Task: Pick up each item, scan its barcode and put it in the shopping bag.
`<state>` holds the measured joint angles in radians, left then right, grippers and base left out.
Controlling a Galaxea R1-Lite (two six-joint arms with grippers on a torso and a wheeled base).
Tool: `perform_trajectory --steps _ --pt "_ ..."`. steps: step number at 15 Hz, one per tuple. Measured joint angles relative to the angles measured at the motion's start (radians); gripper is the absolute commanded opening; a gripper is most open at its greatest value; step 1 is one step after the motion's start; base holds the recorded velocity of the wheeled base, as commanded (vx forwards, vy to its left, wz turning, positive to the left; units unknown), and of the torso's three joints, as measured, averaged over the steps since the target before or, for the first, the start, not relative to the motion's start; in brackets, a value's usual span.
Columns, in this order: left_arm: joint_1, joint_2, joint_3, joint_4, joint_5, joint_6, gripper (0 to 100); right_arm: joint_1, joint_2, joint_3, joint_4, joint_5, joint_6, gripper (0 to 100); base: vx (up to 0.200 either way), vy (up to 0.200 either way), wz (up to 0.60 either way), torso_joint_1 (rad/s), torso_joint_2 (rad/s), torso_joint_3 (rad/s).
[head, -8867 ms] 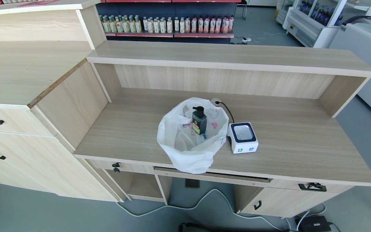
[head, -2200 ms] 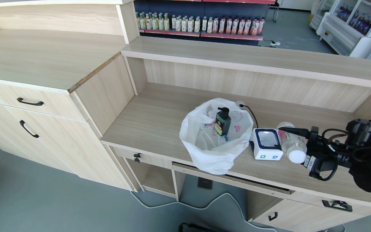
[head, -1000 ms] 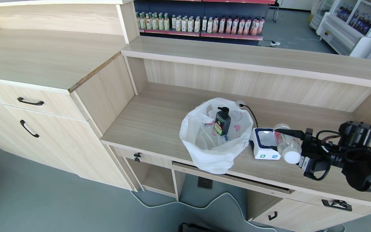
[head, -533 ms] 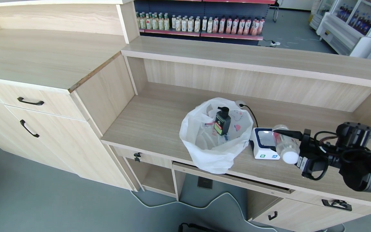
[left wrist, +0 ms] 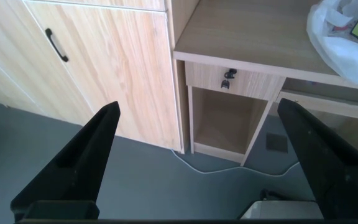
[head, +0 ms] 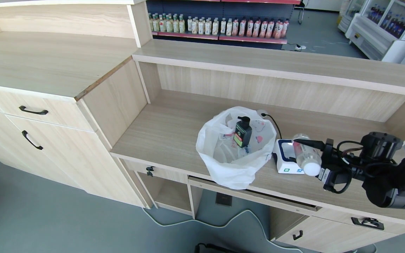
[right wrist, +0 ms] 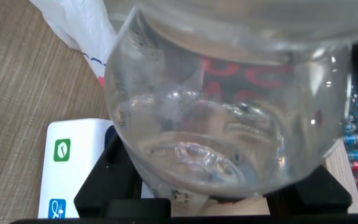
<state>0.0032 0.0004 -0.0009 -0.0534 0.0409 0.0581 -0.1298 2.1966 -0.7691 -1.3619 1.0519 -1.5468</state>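
Pale wooden counter (head: 174, 133), long and deep under a raised back ledge. On it, near the front edge, a white shopping bag (head: 223, 168), mouth wide open, with a dark pump bottle (head: 243, 133) upright inside. Just beside the bag, on the robot's right, a white scanner (head: 282, 162), dark-framed window facing up. Over the scanner's right side, a clear bottle (head: 302, 151) lying sideways, white cap toward the robot, clamped across its body by the right gripper (head: 306, 157). From the right wrist: bottle (right wrist: 229, 124) close up with red print behind the plastic, scanner (right wrist: 73, 168) beneath, bag (right wrist: 73, 25) beyond. Barcode hard to make out, possibly on the label's underside. Left gripper (left wrist: 197, 106) spread wide, holding nothing, raised before the counter's front, over the floor.

Step in hand, by the look of it: scanning. To do it well:
- Bring the label squarely over the window.
- Keep the bottle low but clear of the glass.
- Roll the wrist slowly to turn the code downward.
- Pause there for the read.
- Keep the grasp firm against slipping on smooth round plastic.

Afterwards, carry across to the bag's open mouth and lower in beside the pump bottle without knocking it.
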Motion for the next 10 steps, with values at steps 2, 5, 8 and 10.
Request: perform_trajectory --steps 2,5,8,10 --pt "0.0 0.0 0.0 0.0 0.0 0.0 100 0.014 0.013 -0.007 -0.015 0.0 0.011 0 0.0 0.0 0.0 0.0 0.0 0.0" --pt "0.0 0.0 0.0 0.0 0.0 0.0 100 0.022 0.028 -0.015 -0.016 0.0 0.012 0 0.0 0.0 0.0 0.0 0.0 0.0" --pt "0.0 0.0 0.0 0.0 0.0 0.0 100 0.024 0.039 -0.028 -0.017 0.0 0.012 0 0.0 0.0 0.0 0.0 0.0 0.0" --pt "0.0 0.0 0.0 0.0 0.0 0.0 100 0.025 0.047 -0.04 -0.017 0.0 0.013 0 0.0 0.0 0.0 0.0 0.0 0.0"
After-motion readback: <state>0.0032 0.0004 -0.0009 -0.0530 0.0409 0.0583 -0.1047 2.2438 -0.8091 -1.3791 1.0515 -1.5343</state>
